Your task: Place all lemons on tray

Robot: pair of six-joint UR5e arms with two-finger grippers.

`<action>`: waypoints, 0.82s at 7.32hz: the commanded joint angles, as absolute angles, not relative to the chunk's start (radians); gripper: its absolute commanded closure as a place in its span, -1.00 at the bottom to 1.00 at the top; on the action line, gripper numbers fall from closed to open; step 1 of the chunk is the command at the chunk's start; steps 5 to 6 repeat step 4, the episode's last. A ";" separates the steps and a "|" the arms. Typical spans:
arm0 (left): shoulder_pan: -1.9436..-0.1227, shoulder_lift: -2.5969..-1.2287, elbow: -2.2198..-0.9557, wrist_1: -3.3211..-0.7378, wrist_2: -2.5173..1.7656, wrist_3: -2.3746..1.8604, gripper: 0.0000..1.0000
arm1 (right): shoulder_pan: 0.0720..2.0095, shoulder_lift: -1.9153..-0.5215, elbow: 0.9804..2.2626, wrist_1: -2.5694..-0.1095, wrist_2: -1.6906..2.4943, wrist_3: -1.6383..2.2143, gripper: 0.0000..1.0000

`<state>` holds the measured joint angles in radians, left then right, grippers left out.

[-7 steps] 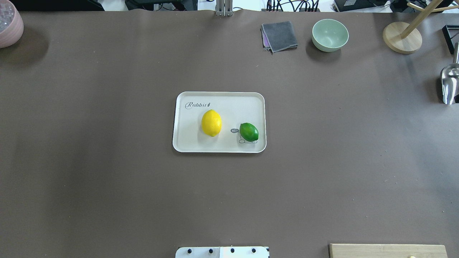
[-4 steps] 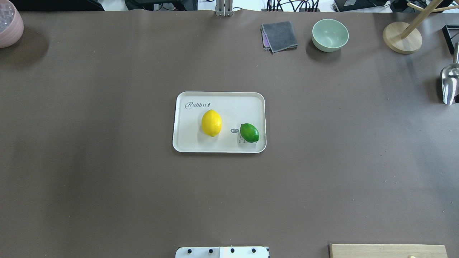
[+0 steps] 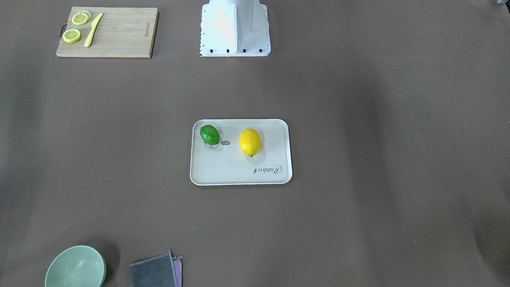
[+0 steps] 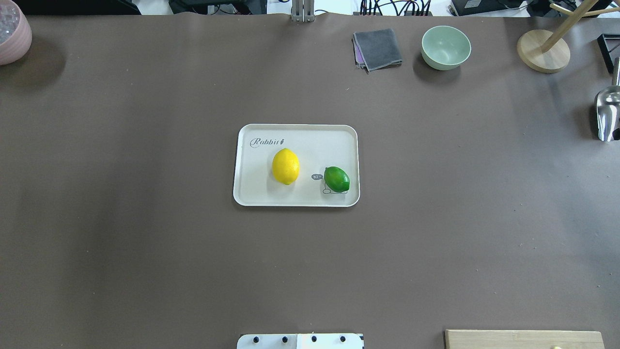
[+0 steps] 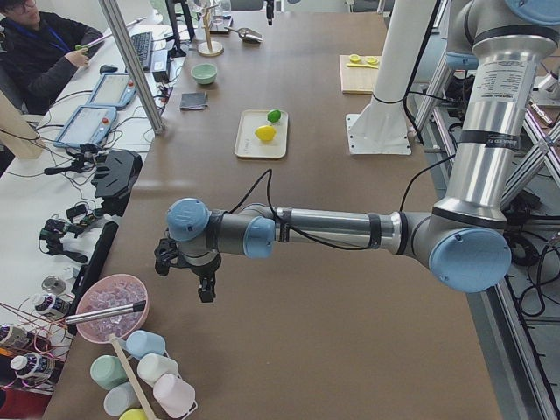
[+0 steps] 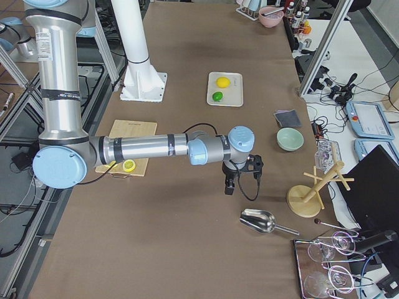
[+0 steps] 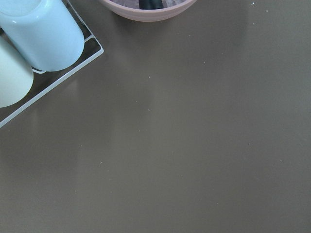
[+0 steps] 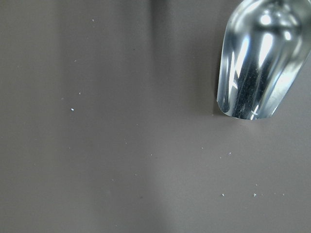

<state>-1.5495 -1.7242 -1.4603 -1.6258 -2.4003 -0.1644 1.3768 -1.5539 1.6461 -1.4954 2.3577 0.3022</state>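
Note:
The yellow lemon and the smaller green lemon both lie on the off-white tray at the table's middle. The green one rests over the cartoon outline. They also show in the front view: yellow lemon, green lemon, tray. My left gripper hangs over the table's left end near a pink bowl, far from the tray. My right gripper hangs over the right end near a metal scoop. Both show only in side views, so I cannot tell whether they are open or shut.
A bamboo cutting board with lemon slices and a knife sits near the robot's base. A green bowl, a grey cloth, a wooden stand, a metal scoop and a pink bowl line the table's edges.
The green lemon has rocked very slightly on the tray. Nothing else has moved.

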 commanded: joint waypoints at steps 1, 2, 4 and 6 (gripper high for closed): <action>-1.543 -1.724 -1.459 -1.626 -2.401 -0.161 -0.97 | 1.374 -1.555 1.646 -1.494 2.359 0.302 -1.00; -1.543 -1.724 -1.460 -1.626 -2.401 -0.160 -0.97 | 1.373 -1.554 1.647 -1.494 2.359 0.302 -1.00; -1.543 -1.723 -1.459 -1.626 -2.401 -0.161 -0.97 | 1.370 -1.555 1.647 -1.494 2.359 0.302 -1.00; -1.543 -1.723 -1.459 -1.626 -2.401 -0.161 -0.97 | 1.370 -1.555 1.647 -1.494 2.359 0.302 -1.00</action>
